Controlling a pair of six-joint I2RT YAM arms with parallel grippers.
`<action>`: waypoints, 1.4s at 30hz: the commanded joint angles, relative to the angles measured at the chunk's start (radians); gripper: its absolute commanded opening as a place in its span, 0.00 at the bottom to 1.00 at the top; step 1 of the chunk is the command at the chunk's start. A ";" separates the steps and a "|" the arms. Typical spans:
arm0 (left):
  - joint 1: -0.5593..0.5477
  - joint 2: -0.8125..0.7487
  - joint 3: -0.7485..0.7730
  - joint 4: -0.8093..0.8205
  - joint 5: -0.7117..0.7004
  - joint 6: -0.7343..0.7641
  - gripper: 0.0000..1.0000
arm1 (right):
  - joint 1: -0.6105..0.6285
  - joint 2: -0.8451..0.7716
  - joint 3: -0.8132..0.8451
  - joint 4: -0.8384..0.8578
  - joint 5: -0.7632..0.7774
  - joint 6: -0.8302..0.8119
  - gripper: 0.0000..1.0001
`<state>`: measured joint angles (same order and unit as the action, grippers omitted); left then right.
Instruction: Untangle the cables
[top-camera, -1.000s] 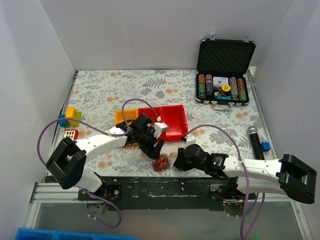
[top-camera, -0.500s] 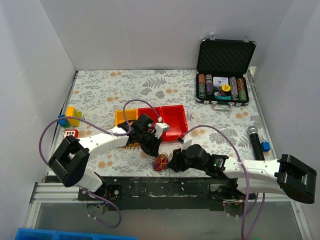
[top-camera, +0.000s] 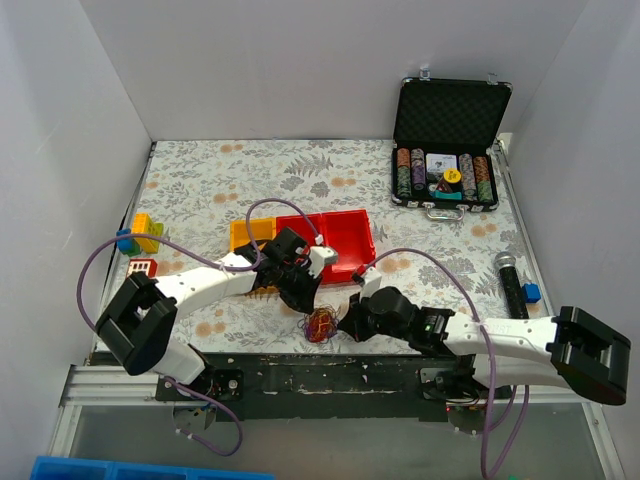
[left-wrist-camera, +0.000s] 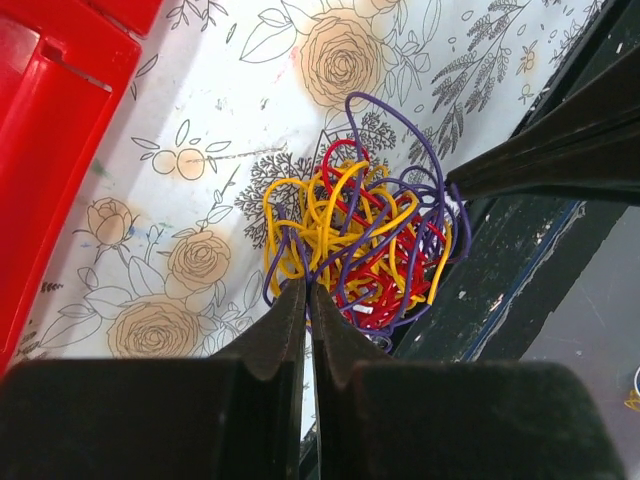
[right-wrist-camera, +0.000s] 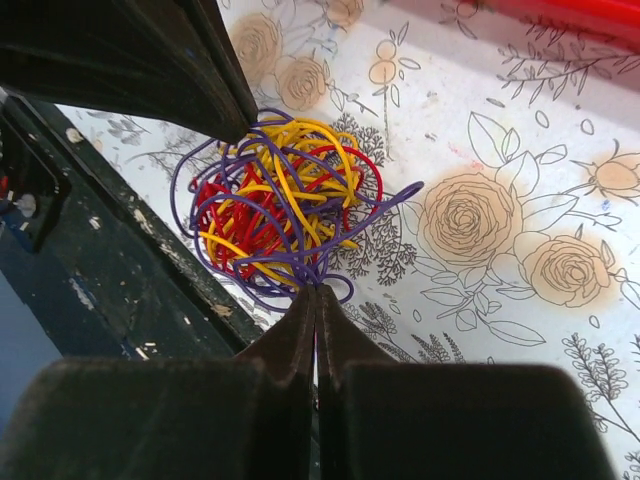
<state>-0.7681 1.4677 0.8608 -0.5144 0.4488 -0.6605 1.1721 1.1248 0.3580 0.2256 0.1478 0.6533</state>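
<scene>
the left jaws are pressed together at one edge of the cables (left-wrist-camera: 355, 245). yellow and purple strands run in at their tips, so they seem to pinch a strand or two. the right jaws are closed as well, with a purple loop caught at their tips on the opposite side.

the cables are one tight ball of red, yellow and purple loops (all knotted through each other). it lies on the floral worktop (top-camera: 200, 180) right at the near edge, just beside the black rail (top-camera: 330, 372).

behind the ball a red bin (top-camera: 345, 240) and a yellow bin (top-camera: 243, 233) stand side by side. at the far right an open black case (top-camera: 452, 110) holds rows of poker chips (top-camera: 440, 175). a microphone (top-camera: 510, 275) lies near the right edge and toy blocks (top-camera: 145, 230) near the left. the broad floral stretch lies beyond the bins.
</scene>
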 joint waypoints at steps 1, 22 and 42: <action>-0.002 -0.076 0.047 -0.056 -0.024 0.038 0.00 | 0.001 -0.092 -0.017 -0.029 0.045 0.017 0.01; 0.058 -0.323 0.129 -0.364 -0.269 0.257 0.00 | 0.001 -0.352 0.005 -0.692 0.410 0.386 0.01; 0.210 -0.416 0.222 -0.484 -0.109 0.316 0.45 | 0.001 -0.237 0.139 -0.758 0.447 0.393 0.01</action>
<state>-0.5591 1.0199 1.0378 -0.9947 0.1406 -0.3000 1.1728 0.9161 0.4984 -0.6685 0.6228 1.1164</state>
